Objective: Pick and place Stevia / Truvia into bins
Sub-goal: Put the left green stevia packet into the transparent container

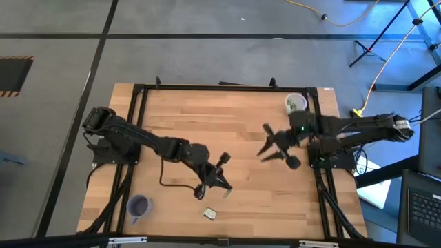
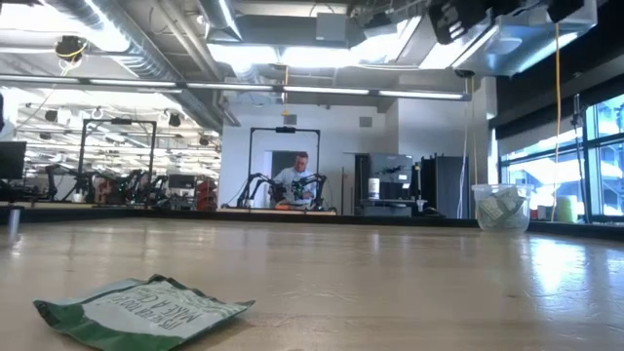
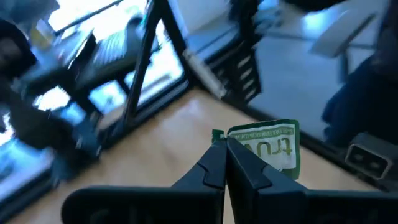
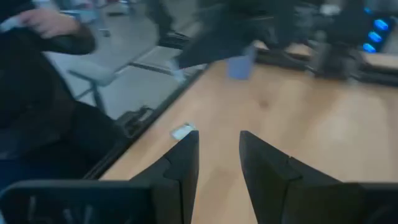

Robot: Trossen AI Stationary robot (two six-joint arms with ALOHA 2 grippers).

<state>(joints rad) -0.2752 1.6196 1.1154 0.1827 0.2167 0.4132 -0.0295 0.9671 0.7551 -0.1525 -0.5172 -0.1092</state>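
One sachet [image 3: 267, 149] is pinched by its edge in the closed left end effector [image 3: 225, 163], above the counter [image 1: 241, 124]. Slippage is risked before the white cup [image 1: 138, 205] is reached. Nothing is held by the half-open right end effector [image 4: 217, 155].

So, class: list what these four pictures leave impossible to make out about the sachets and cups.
- High view: print on the loose sachet is too small.
- Low view: the white cup contents are blurred by its wall; the purple cup is out of frame.
- Left wrist view: the left hand covers part of the held sachet.
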